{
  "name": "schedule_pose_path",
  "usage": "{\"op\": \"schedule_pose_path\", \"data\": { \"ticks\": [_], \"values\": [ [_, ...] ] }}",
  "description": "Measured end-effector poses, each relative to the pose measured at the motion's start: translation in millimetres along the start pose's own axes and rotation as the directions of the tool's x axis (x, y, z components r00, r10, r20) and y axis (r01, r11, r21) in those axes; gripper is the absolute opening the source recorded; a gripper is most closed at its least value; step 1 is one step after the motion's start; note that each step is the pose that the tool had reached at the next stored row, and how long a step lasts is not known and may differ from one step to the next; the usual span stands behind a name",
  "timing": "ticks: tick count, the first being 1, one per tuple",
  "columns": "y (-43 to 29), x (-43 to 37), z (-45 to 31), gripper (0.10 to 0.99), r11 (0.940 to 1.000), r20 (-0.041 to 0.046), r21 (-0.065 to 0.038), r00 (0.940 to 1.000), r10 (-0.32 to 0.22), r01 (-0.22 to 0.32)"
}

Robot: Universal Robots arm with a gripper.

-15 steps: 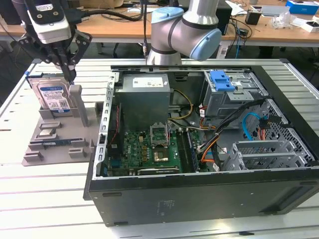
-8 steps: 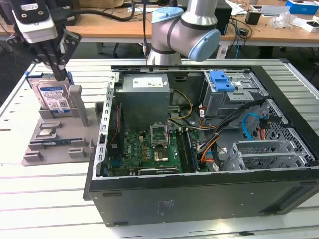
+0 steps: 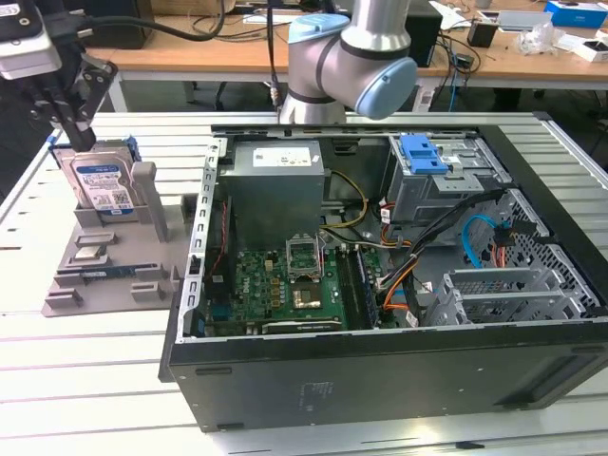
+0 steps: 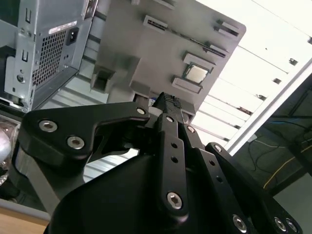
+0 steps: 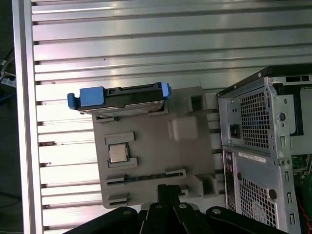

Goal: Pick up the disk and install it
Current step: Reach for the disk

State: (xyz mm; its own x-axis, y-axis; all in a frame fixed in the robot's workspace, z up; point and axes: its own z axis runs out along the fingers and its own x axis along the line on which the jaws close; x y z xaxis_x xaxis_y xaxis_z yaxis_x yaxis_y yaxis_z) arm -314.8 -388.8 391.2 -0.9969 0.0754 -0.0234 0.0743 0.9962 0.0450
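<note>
My jaws are together and empty near the upright disk (image 3: 103, 186); descending like this, I'd ram its top edge.

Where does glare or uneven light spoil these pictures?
Second wrist view: the table slats burn out to white beyond the dark end effector. First wrist view: glare bands lie across the slats near the disk. Exterior view: the table slats at the left and front wash out to white, and the computer case interior is shadowed.
</note>
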Motion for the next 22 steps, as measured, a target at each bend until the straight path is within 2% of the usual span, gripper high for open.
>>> {"op": "schedule_pose_path", "data": {
  "ticks": [3, 5, 8, 17, 20, 22],
  "values": [
    [3.4, 7.6, 0.2, 0.106, 1.0000, 0.0000, 0.000, 1.0000, 0.000, 0.000],
    [10.4, 14.4, 0.6, 0.106, 1.0000, 0.0000, 0.001, 1.0000, 0.000, 0.000],
    [17.0, 22.6, 1.0, 0.106, 1.0000, 0.0000, 0.002, 1.0000, 0.000, 0.000],
    [24.5, 45.8, 2.0, 0.106, 1.0000, 0.0001, 0.002, 1.0000, 0.000, 0.000],
    [34.7, 51.5, 2.9, 0.106, 1.0000, 0.0001, 0.002, 1.0000, 0.000, 0.000],
    [38.6, 53.2, 3.6, 0.106, 1.0000, 0.0000, 0.002, 1.0000, 0.000, 0.000]
  ]
}}
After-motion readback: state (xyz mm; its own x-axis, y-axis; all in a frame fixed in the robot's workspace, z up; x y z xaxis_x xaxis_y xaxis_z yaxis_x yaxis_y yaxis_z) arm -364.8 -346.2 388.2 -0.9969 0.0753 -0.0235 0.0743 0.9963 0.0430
